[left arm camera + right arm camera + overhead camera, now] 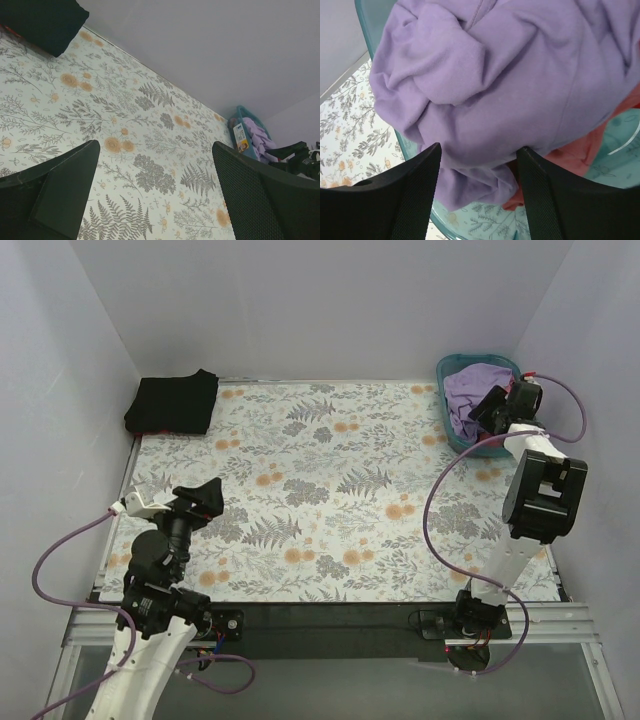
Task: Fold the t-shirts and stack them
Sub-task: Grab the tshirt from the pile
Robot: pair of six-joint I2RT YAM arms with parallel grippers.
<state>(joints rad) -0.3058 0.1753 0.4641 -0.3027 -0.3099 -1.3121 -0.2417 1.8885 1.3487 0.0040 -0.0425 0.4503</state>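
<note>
A crumpled lavender-purple t-shirt lies on top in the teal basket at the far right; it fills the right wrist view, with a salmon-pink shirt under it. My right gripper is open and hangs just over the lavender shirt, fingers on either side of a fold, holding nothing. A folded black t-shirt lies at the far left corner, also in the left wrist view. My left gripper is open and empty above the near left of the table.
The floral tablecloth covers the table. White walls close in the back and both sides. The basket with its label shows small in the left wrist view. The right arm's purple cable loops over the table's right side.
</note>
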